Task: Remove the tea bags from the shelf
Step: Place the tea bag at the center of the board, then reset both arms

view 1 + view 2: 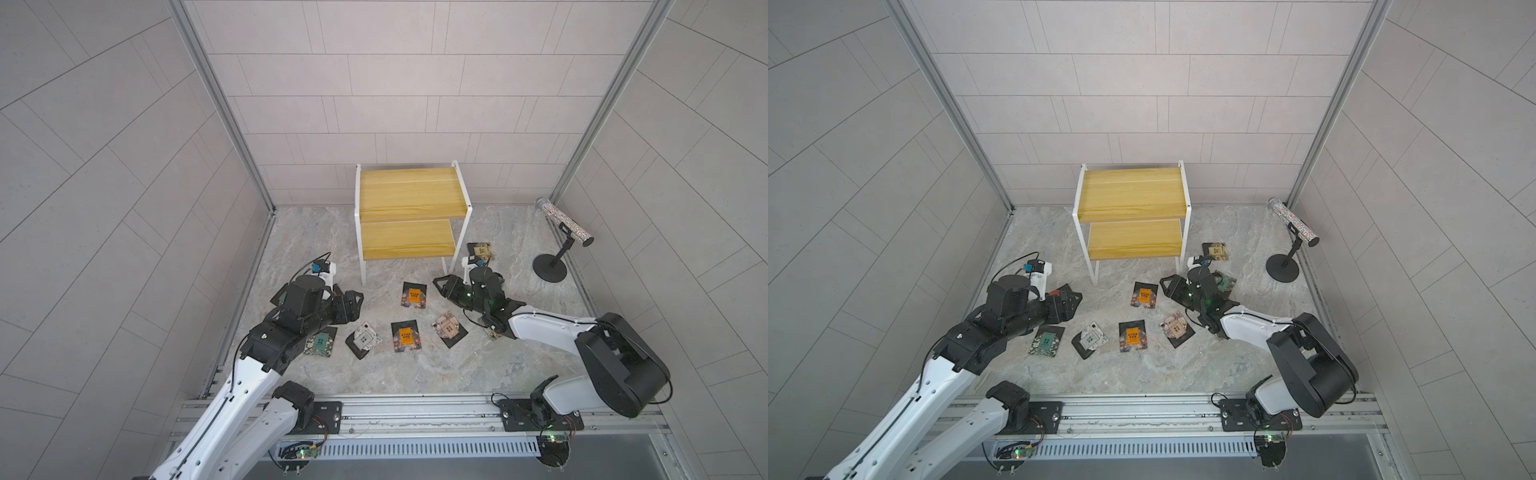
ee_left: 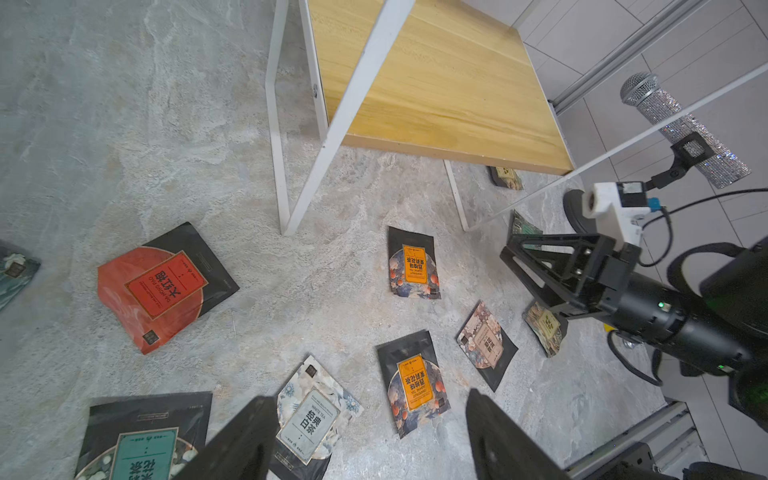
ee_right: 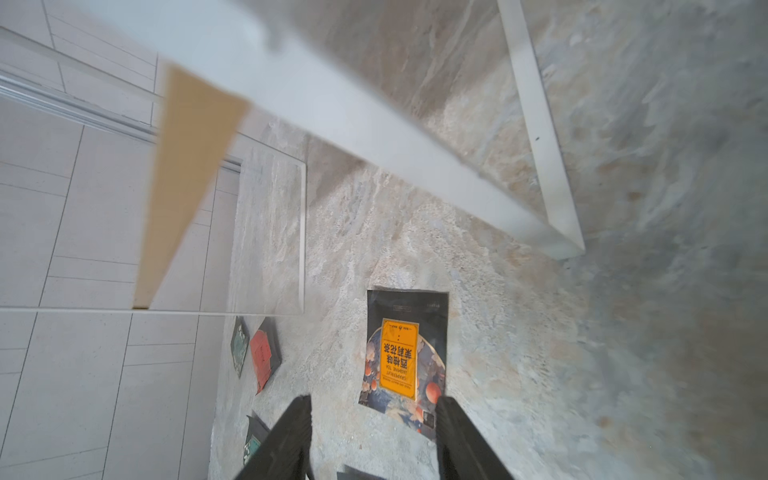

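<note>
Soft, even light; close up, the shelf (image 3: 353, 124) seems defocused.

Glittery microphone (image 1: 578, 232), seemingly clipped, tilts on black round stand (image 1: 550, 268).

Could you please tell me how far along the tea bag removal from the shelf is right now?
Done: both boards of the shelf look bare, and the tea bags lie scattered on the table. In hand: nothing; the left gripper and right gripper are open and empty. Left: seemingly nothing, though the lower board's back is hidden from above.
</note>
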Tool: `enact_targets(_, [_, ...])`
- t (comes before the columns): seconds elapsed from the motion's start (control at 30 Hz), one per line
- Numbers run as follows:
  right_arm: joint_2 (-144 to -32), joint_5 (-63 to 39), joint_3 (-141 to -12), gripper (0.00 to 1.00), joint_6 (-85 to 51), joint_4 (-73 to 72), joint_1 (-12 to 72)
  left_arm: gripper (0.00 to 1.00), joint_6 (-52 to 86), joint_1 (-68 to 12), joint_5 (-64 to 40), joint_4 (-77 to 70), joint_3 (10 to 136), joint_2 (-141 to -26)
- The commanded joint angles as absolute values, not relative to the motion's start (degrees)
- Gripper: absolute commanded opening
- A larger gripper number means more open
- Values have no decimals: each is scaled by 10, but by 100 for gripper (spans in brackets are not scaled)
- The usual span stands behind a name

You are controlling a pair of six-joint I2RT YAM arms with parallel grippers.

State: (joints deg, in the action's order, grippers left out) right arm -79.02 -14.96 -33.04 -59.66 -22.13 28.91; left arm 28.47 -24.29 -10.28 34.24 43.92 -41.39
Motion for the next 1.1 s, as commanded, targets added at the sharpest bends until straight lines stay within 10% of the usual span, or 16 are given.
enact_targets(0.0, [-730, -131, -337, 57, -530, -106, 288, 82, 282, -244, -78, 346, 453, -403])
enact_targets(0.33, [-566, -124, -382, 80, -393, 68, 273, 100, 286, -244, -47, 338, 466, -420])
enact_targets(0.43, [-539, -117, -404, 100, -358, 113, 257, 100, 284, -243, -27, 333, 480, -432])
enact_targets(0.83, [-530, -158, -510, 100, -265, 187, 64, 100, 236, -152, -7, 327, 550, -506])
enact_targets(1.07, [-568, 24, -500, 100, -251, 153, 11, 100, 190, -73, 27, 299, 563, -566])
